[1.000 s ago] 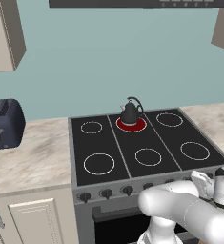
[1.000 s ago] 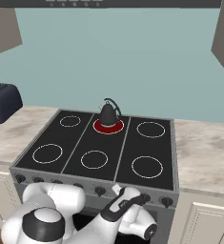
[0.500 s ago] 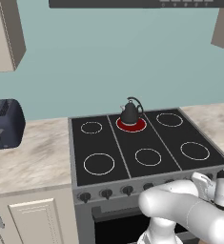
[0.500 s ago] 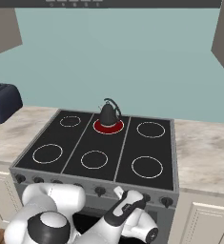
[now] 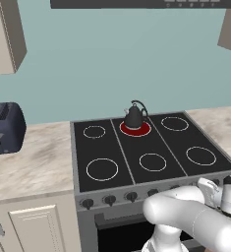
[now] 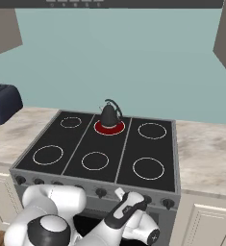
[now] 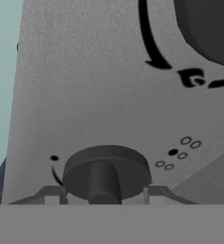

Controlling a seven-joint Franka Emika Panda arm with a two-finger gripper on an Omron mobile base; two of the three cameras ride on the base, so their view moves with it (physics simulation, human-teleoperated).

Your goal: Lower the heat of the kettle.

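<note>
My gripper (image 7: 102, 202) sits spread around the knob (image 7: 106, 172) at bottom center, fingers flanking it; kettle (image 5: 134, 116) sits on the red burner (image 5: 135, 129) at the stove's back.

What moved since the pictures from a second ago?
Hardly anything. The gripper edged slightly back from the knob row on the stove front. The kettle stayed on its glowing red burner, and the toaster stayed put.
</note>
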